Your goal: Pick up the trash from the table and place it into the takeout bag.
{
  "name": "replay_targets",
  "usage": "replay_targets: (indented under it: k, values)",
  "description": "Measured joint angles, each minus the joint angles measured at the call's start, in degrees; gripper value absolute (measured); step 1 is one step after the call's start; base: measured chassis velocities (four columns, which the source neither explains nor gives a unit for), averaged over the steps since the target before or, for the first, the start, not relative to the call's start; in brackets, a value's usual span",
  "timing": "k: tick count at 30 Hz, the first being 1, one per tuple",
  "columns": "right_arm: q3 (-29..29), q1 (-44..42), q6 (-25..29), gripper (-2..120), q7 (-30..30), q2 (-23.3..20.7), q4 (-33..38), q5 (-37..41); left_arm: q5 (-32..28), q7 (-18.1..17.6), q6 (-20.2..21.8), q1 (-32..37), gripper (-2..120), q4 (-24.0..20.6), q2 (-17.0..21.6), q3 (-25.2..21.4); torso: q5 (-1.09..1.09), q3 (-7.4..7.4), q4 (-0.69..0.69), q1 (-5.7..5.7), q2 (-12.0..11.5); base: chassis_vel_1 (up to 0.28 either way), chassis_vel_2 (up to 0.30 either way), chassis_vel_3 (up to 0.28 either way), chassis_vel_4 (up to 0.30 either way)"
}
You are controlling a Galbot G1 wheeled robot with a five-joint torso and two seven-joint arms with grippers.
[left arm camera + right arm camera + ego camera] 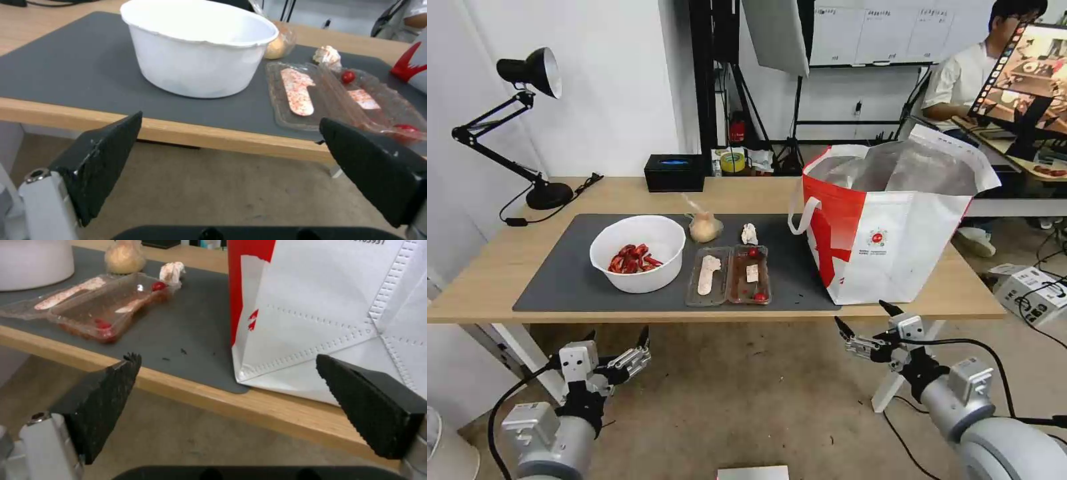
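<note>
On the table, a dark mat holds the trash. There is a white bowl with red shell scraps, a clear hinged tray, a knotted bag and a crumpled tissue. The red-and-white takeout bag stands open at the mat's right end. My left gripper hangs open in front of the table's front edge, facing the bowl and tray. My right gripper is open too, in front of the edge before the takeout bag. Both hold nothing.
A black desk lamp stands at the table's back left, and a black box sits at the back edge. A white box lies on the floor at the right. A person sits at a desk behind the bag.
</note>
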Motion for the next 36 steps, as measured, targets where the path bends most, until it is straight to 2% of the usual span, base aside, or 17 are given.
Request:
replay_targets:
  k: [2, 4, 6, 7, 8, 11, 12, 14, 15, 17, 18, 21, 28, 36]
  values:
    - [-0.17, 0.12, 0.05, 100, -0.03, 0.13, -0.06, -0.07, -2.09, -0.09, -0.37, -0.24, 100, 0.13, -0.07, 0.34, 0.00, 0.00, 0.00, 0.00, 0.00, 0.000, 0.000, 0.000, 0.000]
    - [-0.36, 0.20, 0.16, 100, -0.06, 0.36, -0.07, -0.15, -7.28, -0.99, -1.47, -1.03, 100, 0.39, -0.21, 1.21, 0.00, 0.00, 0.00, 0.00, 0.00, 0.000, 0.000, 0.000, 0.000]
    - [-0.39, 0.20, 0.18, 100, -0.07, 0.39, -0.07, -0.17, -8.85, -1.53, -1.62, -1.30, 100, 0.43, -0.24, 1.47, 0.00, 0.00, 0.00, 0.00, 0.00, 0.000, 0.000, 0.000, 0.000]
    - [-0.47, 0.15, 0.26, 100, -0.08, 0.46, -0.01, -0.23, -16.02, -4.37, -2.03, -2.61, 100, 0.61, -0.56, 2.65, 0.00, 0.00, 0.00, 0.00, 0.00, 0.000, 0.000, 0.000, 0.000]
    - [-0.47, 0.15, 0.26, 100, -0.08, 0.46, -0.01, -0.23, -16.02, -4.37, -2.03, -2.61, 100, 0.61, -0.56, 2.65, 0.00, 0.00, 0.00, 0.00, 0.00, 0.000, 0.000, 0.000, 0.000]
    - [-0.56, -0.17, 0.35, 100, -0.08, 0.51, 0.06, -0.33, -23.82, -7.97, -3.64, -4.45, 100, 1.45, -1.30, 3.97, 0.00, 0.00, 0.00, 0.00, 0.00, 0.000, 0.000, 0.000, 0.000]
    - [-0.56, -0.17, 0.35, 100, -0.08, 0.51, 0.06, -0.33, -23.82, -7.97, -3.64, -4.45, 100, 1.45, -1.30, 3.97, 0.00, 0.00, 0.00, 0.00, 0.00, 0.000, 0.000, 0.000, 0.000]
    - [-0.63, -0.36, 0.39, 100, -0.08, 0.57, 0.06, -0.42, -28.73, -10.19, -5.14, -5.83, 100, 2.31, -1.71, 5.10, -0.01, 0.00, 0.00, 0.00, 0.00, 0.000, 0.000, 0.000, 0.000]
    - [-0.63, -0.36, 0.39, 100, -0.08, 0.57, 0.06, -0.42, -28.73, -10.19, -5.14, -5.83, 100, 2.31, -1.71, 5.10, -0.01, 0.00, 0.00, 0.00, 0.00, 0.000, 0.000, 0.000, 0.000]
    - [-0.68, -0.55, 0.41, 100, -0.06, 0.73, 0.08, -0.47, -34.43, -11.85, -6.81, -7.44, 100, 3.04, -1.79, 6.81, 0.00, 0.00, 0.00, 0.00, 0.00, 0.000, 0.000, 0.000, 0.000]
    - [-0.68, -0.55, 0.41, 100, -0.06, 0.73, 0.08, -0.47, -34.43, -11.85, -6.81, -7.44, 100, 3.04, -1.79, 6.81, 0.00, 0.00, 0.00, 0.00, 0.00, 0.000, 0.000, 0.000, 0.000]
    - [-0.68, -1.20, 0.44, 100, 0.02, 0.91, 0.34, -0.60, -40.00, -12.61, -8.70, -9.45, 100, 4.39, -1.49, 9.76, 0.00, 0.00, 0.00, 0.00, 0.00, 0.000, 0.000, 0.000, 0.000]
    - [-2.17, -0.43, 0.52, 100, 0.03, 0.36, -0.14, -0.96, -41.79, -12.70, -9.57, -12.14, 100, 6.09, -1.27, 12.22, 0.00, 0.00, 0.00, 0.00, 0.00, 0.000, 0.000, 0.000, 0.000]
    - [-4.91, 2.50, 0.52, 100, 0.02, -1.46, -1.73, -0.75, -42.56, -12.47, -10.18, -12.79, 100, 6.24, -2.70, 12.16, 0.01, 0.00, 0.03, 0.00, 0.00, 0.000, 0.000, 0.000, 0.000]
